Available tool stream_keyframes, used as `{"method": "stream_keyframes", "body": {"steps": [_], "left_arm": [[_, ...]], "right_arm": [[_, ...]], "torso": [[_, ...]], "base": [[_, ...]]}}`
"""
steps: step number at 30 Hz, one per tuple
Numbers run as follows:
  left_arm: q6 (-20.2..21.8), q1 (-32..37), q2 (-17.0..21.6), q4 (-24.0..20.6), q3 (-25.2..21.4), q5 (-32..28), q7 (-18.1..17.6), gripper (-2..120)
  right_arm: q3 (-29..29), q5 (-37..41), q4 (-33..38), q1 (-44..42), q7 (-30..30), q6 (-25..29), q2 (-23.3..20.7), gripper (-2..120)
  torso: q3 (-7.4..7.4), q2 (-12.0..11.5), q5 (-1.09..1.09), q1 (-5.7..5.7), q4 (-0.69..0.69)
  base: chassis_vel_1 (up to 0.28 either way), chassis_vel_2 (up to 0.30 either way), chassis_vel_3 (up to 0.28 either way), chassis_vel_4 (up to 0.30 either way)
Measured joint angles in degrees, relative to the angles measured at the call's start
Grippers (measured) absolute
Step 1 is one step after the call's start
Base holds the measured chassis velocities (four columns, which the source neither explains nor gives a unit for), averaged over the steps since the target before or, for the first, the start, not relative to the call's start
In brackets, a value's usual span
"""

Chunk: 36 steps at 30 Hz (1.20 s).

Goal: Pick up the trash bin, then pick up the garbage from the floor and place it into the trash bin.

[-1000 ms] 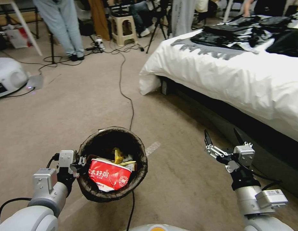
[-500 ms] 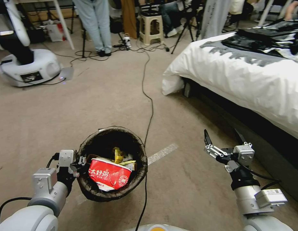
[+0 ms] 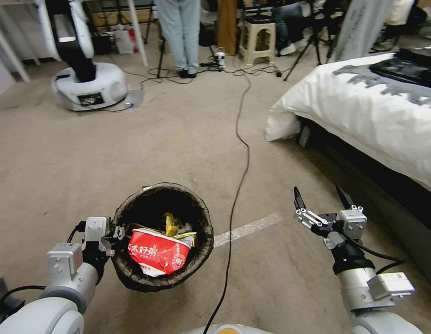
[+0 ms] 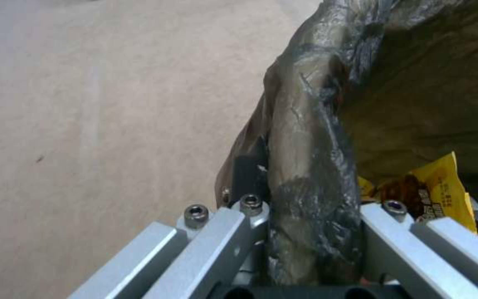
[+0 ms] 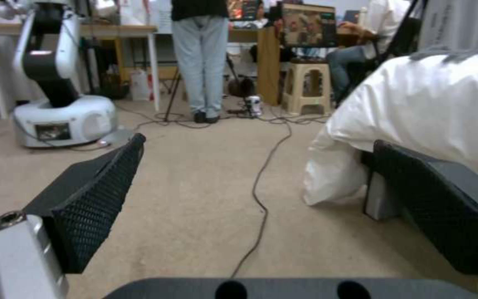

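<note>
The trash bin is held off the carpet by the left gripper, whose fingers are clamped on the bag-lined rim. A red porridge bowl and yellow wrappers lie inside. The right gripper is spread wide, holding nothing. A black cable runs across the floor between bin and bed — another robot's white base stands well beyond.

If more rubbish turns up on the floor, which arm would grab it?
Probably the right. Its pincer is open and empty above the carpet, while the left pincer is clamped on the rim of the trash bin.
</note>
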Motion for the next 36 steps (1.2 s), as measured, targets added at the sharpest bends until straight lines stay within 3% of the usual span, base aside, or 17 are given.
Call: {"method": "stream_keyframes", "body": {"steps": [24,33,36], "left_arm": [[-0.78,0.10,-0.45,0.00,0.38,0.25,-0.60,1],[0.35,-0.07,-0.84,0.00,0.98,-2.20,-3.11,1],[1.13,-0.37,-1.00,0.00,1.29,-4.52,-5.88,1]], "right_arm": [[-1.20,1.60,1.10,1.06,2.82,-2.53,-0.16,100],[-1.77,1.65,1.17,1.15,3.54,-3.21,-0.24,100],[-2.29,2.16,1.23,1.19,4.23,-3.62,-0.25,100]], "torso": [[0.00,0.00,0.00,0.00,-0.01],[0.00,0.00,0.00,0.00,0.00],[0.00,0.00,0.00,0.00,0.00]], "base": [[0.069,0.070,0.076,0.069],[0.000,0.000,0.000,0.000],[0.000,0.000,0.000,0.000]]}}
